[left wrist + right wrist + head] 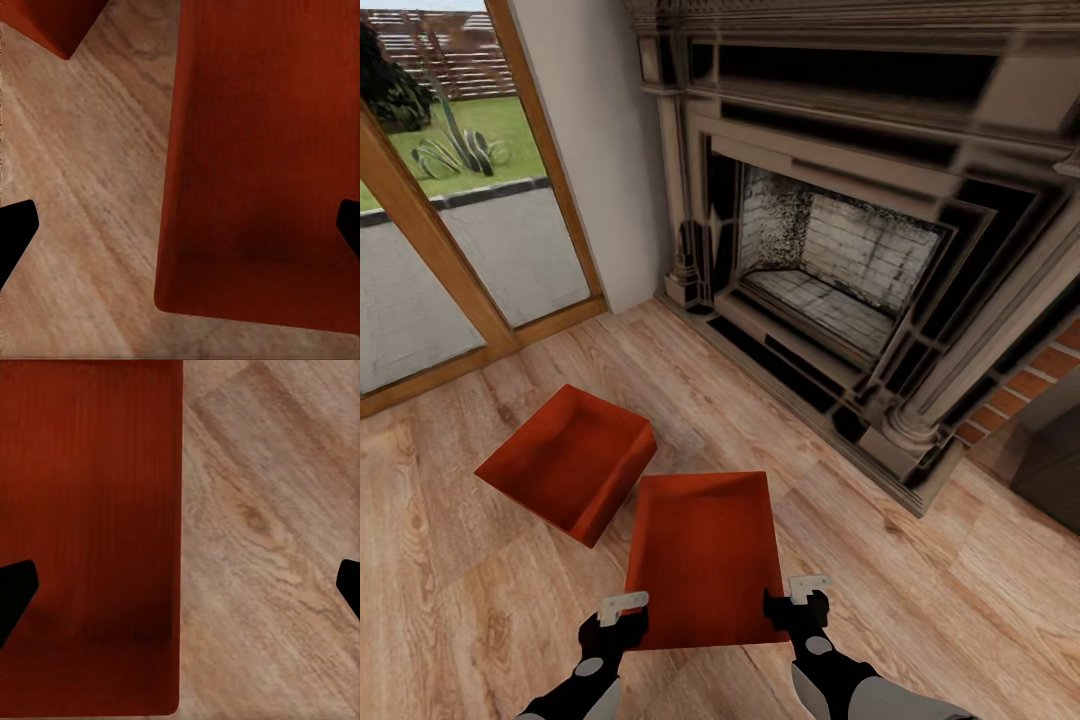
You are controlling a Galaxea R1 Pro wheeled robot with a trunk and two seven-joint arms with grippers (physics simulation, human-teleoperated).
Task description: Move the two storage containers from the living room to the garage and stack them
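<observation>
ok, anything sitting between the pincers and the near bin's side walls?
Nothing visible. The left pincer and right pincer hang open over the near container, each astride a side wall; both wrist views show bare wood floor and bin wall between the fingers. The second container lies off to the left.

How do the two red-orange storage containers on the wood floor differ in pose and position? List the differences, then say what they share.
1. The near container lies squarely ahead of the robot; the far container is turned at an angle.
2. The near container sits between the left gripper and right gripper, each at a near corner; the far container has no gripper by it.
3. The far container lies closer to the glass door.

Both are open-topped, empty and upright on the wood floor.
</observation>
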